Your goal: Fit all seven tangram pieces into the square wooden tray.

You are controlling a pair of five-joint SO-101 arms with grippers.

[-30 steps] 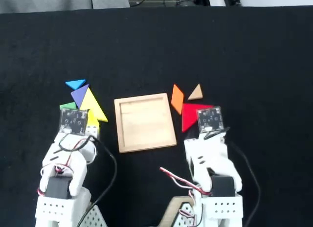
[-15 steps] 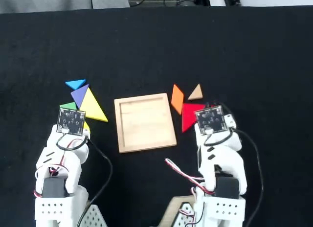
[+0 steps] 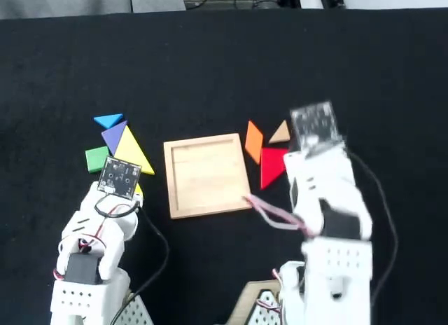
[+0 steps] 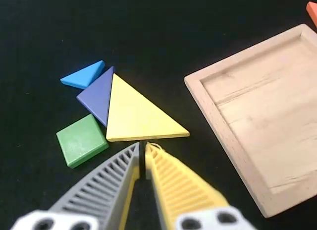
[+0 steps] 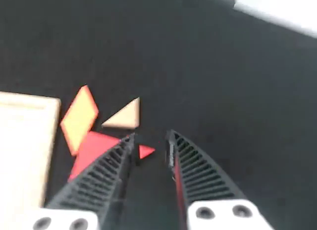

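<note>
Left arm [image 3: 94, 230]: wearing white shell, trailing black cable.
Left gripper [image 4: 143, 149]: showing grey, yellow ribbing.
Right gripper [image 5: 151, 139]: showing black ribbing.

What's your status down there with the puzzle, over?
Left gripper shut, at the yellow triangle's edge. Right gripper open over the red triangle's corner. Tray holds nothing yet. Nothing in the way.

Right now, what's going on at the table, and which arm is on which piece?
The wooden tray holds nothing yet; all seven pieces lie on the table on either side of it. The left claw is shut, its tip at the edge of the yellow triangle, beside the purple piece, blue triangle and green square. The right claw is open over a corner of the red triangle, near the orange piece and tan triangle.
</note>
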